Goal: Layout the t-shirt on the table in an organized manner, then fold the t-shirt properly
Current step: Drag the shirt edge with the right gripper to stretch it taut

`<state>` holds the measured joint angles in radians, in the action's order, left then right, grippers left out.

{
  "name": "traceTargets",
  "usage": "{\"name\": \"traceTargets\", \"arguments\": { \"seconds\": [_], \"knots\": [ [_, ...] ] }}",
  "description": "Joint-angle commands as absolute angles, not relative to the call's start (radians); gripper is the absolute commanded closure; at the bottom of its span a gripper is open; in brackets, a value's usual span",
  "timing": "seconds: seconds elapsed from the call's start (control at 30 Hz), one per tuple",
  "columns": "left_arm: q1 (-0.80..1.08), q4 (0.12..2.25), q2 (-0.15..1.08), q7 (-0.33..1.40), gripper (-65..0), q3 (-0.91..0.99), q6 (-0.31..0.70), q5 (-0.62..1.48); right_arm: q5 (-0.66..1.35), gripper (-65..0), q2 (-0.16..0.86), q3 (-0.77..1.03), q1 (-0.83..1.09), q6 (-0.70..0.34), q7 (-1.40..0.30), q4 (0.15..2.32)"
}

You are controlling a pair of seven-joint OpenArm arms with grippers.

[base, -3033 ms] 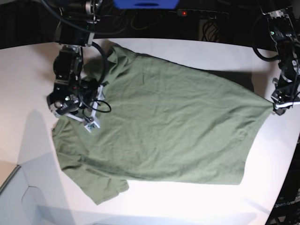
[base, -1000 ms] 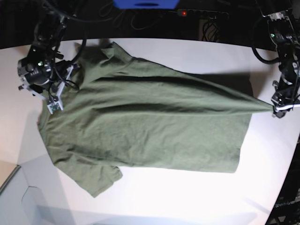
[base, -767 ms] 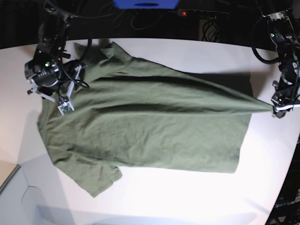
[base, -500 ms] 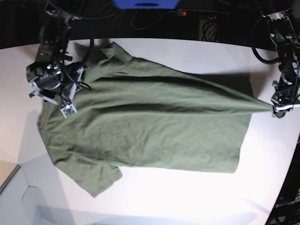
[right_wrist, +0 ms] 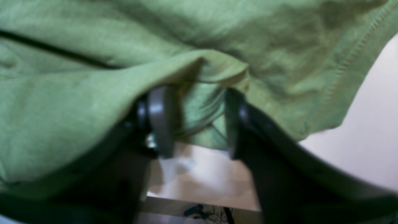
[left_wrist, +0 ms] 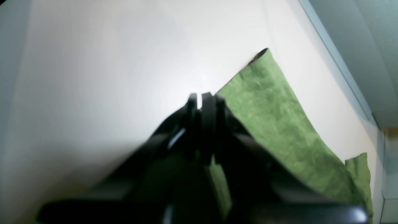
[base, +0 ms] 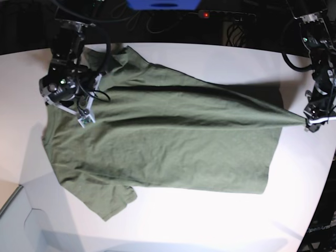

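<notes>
1. White and smooth, the table (base: 220,58) curves away into dark surroundings, and the olive t-shirt (base: 168,142) lies spread across its middle, collar end at the base view's left, hem at its right.
2. Right gripper (base: 79,110) hangs over the shoulder area, arm reaching down from the top left corner; the wrist view shows its jaws parted, straddling a raised ridge of cloth, nothing pinched between them.
3. Left gripper (base: 310,123) sits at the far right edge, arm slanting down, jaws clamped tight on the hem corner, which is drawn out to a sharp point.
4. Compared with a second ago, the right gripper has slid inward over the shirt; the left arm and the pinched corner have not budged.
5. Soft, wrinkly cotton, long creases running from the pinched corner toward the collar; stitched hem visible near the right gripper's fingers (right_wrist: 160,121).
</notes>
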<state>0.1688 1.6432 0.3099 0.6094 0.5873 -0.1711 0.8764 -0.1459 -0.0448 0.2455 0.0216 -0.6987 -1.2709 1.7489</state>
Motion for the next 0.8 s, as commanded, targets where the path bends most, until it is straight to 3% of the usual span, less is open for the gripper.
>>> {"name": "traceTargets", "arguments": {
  "seconds": [0.0, 0.1, 0.13, 0.4, 0.77],
  "knots": [
    [0.159, 1.661, 0.328, 0.590, -0.1, 0.595, -0.174, 0.886, -0.143, -16.3, -0.042, 0.243, 0.004, -0.698, -1.260, 1.764],
    [0.159, 1.661, 0.328, 0.588, -0.1, 0.595, -0.174, 0.886, -0.143, -0.8, -0.042, 0.243, 0.004, -0.698, -1.264, 1.767],
    [0.159, 1.661, 0.328, 0.588, -0.1, 0.595, -0.174, 0.886, -0.143, 0.0, -0.042, 0.243, 0.004, -0.698, -1.267, 1.767],
    [0.153, 1.661, 0.328, 0.588, -0.1, 0.595, -0.174, 0.886, -0.145, 0.0, -0.036, 0.255, 0.015, -0.698, -1.268, 1.785],
    [0.150, 1.661, 0.328, 0.588, -0.1, 0.595, -0.174, 0.886, -0.147, 0.0, -0.042, 0.427, 0.120, -0.698, -1.274, 1.991]
  ]
}}
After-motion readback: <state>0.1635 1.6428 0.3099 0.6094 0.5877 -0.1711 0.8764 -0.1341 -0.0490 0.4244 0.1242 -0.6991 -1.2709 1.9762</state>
